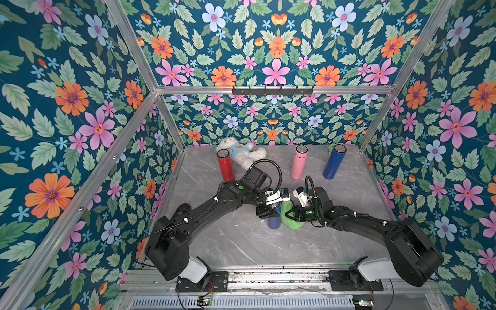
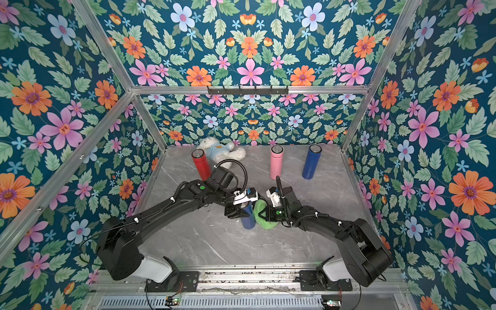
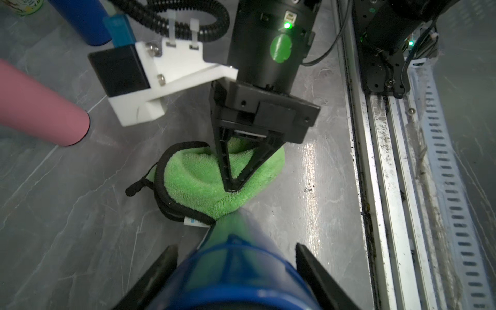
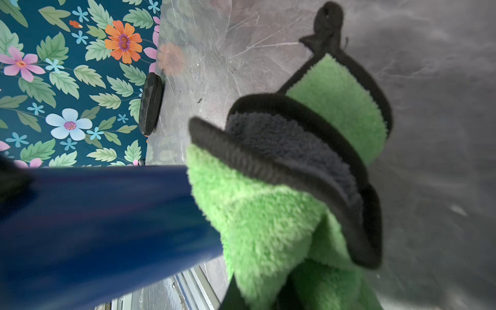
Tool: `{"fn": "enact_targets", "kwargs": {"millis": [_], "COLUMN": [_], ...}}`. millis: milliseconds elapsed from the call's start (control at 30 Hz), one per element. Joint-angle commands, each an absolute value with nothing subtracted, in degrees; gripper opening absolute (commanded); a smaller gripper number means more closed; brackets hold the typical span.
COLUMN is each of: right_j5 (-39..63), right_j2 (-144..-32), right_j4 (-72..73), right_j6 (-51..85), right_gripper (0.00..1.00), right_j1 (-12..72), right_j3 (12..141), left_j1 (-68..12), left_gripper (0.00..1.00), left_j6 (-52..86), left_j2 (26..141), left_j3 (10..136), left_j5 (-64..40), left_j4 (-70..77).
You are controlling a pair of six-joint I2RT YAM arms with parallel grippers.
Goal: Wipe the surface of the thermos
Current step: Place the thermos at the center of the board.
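Flowered walls surround your grey marble table (image 1: 236, 241). A red bottle (image 1: 225, 166) stands back-left of the dark-blue thermos (image 1: 274, 223). Your left gripper (image 3: 236, 248) clamps that thermos upright. Against its right side lies the green cloth (image 3: 193, 182), pinched by your right gripper (image 3: 232, 188).

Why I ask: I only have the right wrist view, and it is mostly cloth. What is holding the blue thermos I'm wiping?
Observer: The left claw grips the blue thermos by its upper part, a finger on each side.
Operator: Is my cloth properly pinched?
Observer: Yes. The right claw is shut on a fold of the green cloth, which touches the thermos.
Operator: Anything further back?
Observer: A red thermos, a pink thermos and a second blue thermos stand upright near the back wall.
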State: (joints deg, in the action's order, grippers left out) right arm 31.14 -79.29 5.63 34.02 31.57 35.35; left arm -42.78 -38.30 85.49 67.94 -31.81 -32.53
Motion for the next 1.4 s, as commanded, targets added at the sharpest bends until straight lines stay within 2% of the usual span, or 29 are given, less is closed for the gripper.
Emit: {"fn": "enact_targets", "kwargs": {"millis": [0, 600, 800, 1067, 1133, 1367], "right_j5": [29.6, 20.7, 20.1, 20.0, 20.0, 20.0], "right_j2": [-77.2, -64.1, -62.1, -61.3, -61.3, -61.3], "right_j4": [0.3, -16.2, -17.1, -17.1, -17.2, -17.1], "right_j6": [32.4, 28.8, 28.8, 29.0, 29.0, 29.0], "right_gripper": [0.00, 0.00, 0.00, 0.00, 0.00, 0.00], "right_j1": [31.7, 31.2, 30.8, 30.4, 30.3, 30.2], "right_j3": [36.3, 38.9, 38.0, 37.3, 37.3, 37.4], "left_j1": [-42.8, -43.6, -43.7, -43.7, -43.7, -43.7], "left_gripper": [0.02, 0.39, 0.56, 0.68, 0.80, 0.89], "left_j6": [-34.5, -31.9, -31.2, -31.6, -31.6, -31.7], "left_j2": [85.6, 86.4, 86.5, 86.6, 86.5, 85.9], "left_j3": [67.5, 69.8, 69.3, 69.8, 69.7, 68.8], "left_j5": [-28.0, -27.3, -26.8, -26.9, -26.8, -27.0], "left_j4": [-30.0, -31.2, -29.6, -29.5, -29.8, -29.5]}}
